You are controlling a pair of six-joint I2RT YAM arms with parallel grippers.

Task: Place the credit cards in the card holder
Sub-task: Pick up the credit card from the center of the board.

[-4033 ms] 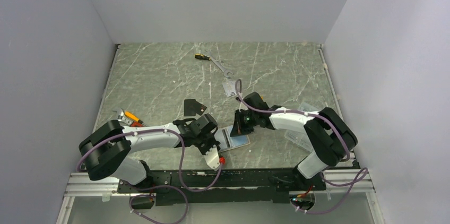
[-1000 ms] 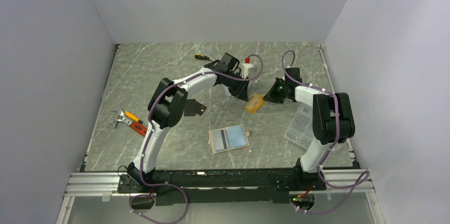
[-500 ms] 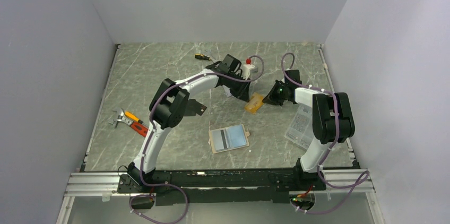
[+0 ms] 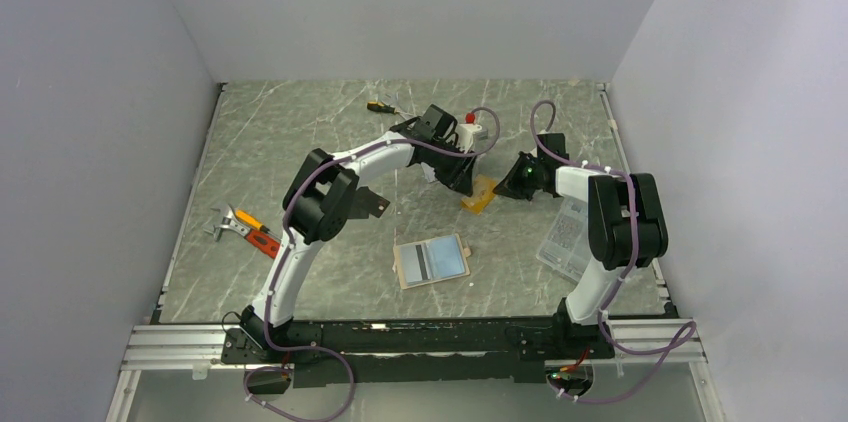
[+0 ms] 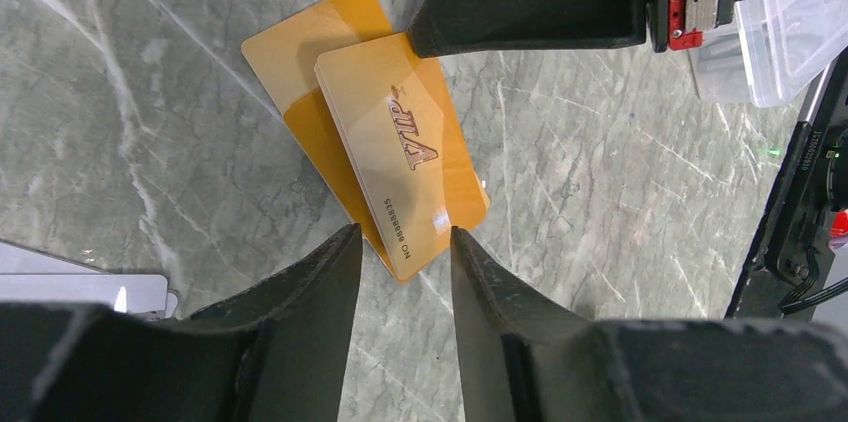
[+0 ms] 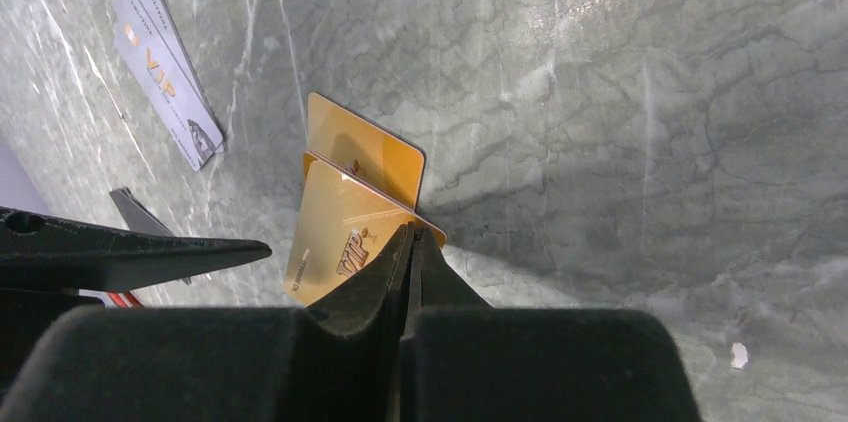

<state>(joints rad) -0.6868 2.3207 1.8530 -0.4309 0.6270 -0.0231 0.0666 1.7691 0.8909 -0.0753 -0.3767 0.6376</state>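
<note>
Pinching one corner of the orange card (image 6: 340, 242), the right gripper (image 6: 410, 239) is pressing its fingers together on the thin edge. The card is leaning at a tilt, with its lower end on the green marbled surface (image 4: 300, 142), toward the far middle. It is showing a glossy gold-orange face with rounded corners, "VIP" in raised letters and a line of small digits along one long side. A second orange card is lying just under it.

The left gripper (image 5: 400, 242) is hovering over the card's free end with its fingers spread, one on each side of that end and apparently not touching it.

Two silver-grey cards (image 6: 165, 72) are lying overlapped just beside the orange one, and a black card (image 4: 368, 204) is sitting well apart to the left. The card holder (image 4: 432, 261) is lying open near the front, tan with a blue panel showing. A clear plastic box (image 4: 566, 237) is sitting at the right.
</note>
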